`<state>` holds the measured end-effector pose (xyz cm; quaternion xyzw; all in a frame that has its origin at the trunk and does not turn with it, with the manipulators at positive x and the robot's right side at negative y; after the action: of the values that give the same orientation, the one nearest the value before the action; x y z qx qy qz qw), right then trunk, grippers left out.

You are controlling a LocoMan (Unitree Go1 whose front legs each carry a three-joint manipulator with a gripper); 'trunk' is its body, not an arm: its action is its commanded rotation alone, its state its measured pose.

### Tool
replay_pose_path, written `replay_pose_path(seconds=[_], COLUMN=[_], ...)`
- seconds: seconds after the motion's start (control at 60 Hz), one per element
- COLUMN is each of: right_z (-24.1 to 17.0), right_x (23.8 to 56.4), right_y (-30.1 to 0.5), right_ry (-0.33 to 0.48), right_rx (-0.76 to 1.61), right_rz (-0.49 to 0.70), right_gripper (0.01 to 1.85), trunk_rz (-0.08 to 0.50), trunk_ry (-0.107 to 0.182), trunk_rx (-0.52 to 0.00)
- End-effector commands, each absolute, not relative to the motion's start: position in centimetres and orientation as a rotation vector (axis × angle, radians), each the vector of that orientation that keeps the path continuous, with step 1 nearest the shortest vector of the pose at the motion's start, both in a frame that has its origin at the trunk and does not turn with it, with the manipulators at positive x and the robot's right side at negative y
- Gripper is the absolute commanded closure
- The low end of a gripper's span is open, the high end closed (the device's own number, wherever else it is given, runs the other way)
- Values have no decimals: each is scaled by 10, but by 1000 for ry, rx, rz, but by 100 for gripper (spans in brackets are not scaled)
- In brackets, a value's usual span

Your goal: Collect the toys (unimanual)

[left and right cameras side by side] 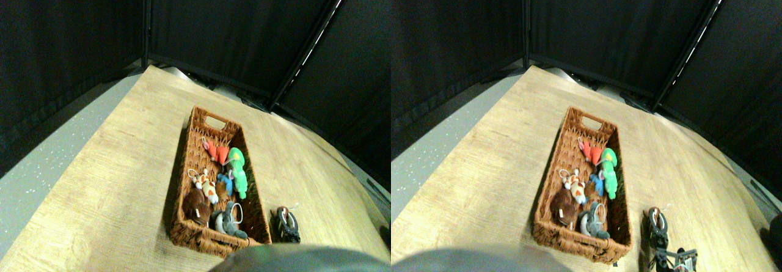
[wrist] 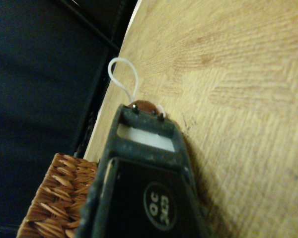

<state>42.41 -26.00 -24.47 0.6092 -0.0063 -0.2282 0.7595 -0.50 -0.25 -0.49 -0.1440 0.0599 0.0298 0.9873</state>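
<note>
Several toys lie in the long wicker basket [left and right cameras side by side: 183, 162]: a red one [left and right cameras side by side: 215, 151], a green one [left and right cameras side by side: 237, 169], a blue one [left and right cameras side by side: 225, 184], a white-orange one [left and right cameras side by side: 207, 188], a brown one [left and right cameras side by side: 197, 206] and a grey one [left and right cameras side by side: 230, 221]. Another small brown toy [left and right cameras side by side: 283, 211] with a white string loop lies on the wooden table top, just right of the basket's near corner. My right gripper [left and right cameras side by side: 288, 228] is down on this toy. In the wrist view the brown toy [wrist: 146, 105] peeks out past the dark jaw frame, and its string loop [wrist: 124, 74] sticks out beyond it.
The basket's corner [wrist: 59, 198] is close beside the gripper in the wrist view. The light wood table top spreads around the basket. A grey speckled strip [left and right cameras side by side: 43, 168] runs on the left. Black curtain walls [left and right cameras side by side: 232, 27] close off the back.
</note>
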Motion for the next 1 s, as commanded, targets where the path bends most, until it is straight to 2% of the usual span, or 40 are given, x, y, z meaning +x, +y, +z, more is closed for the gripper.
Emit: replay_pose_path(seconds=[0.017, 0.317, 0.617, 0.767, 0.833, 0.9, 1.0], right_z=[-234, -206, -153, -131, -120, -112, -103], right_x=[427, 429, 457, 469, 477, 479, 485], right_y=[-257, -250, -212, -197, -189, -181, -171], right_ry=[-29, -62, -13, 4, 33, 20, 42], right_rx=[1328, 1298, 1079, 1069, 1049, 1043, 1037], right_rz=[-429, -345, -147, -106, -33, -54, -8], right_gripper=[180, 180, 180, 180, 180, 180, 180], trunk_rz=[66, 72, 107, 128, 134, 138, 146], trunk_ry=[140, 116, 85, 67, 66, 62, 55], trunk_rx=[-293, -302, -336, -356, -363, -367, -376])
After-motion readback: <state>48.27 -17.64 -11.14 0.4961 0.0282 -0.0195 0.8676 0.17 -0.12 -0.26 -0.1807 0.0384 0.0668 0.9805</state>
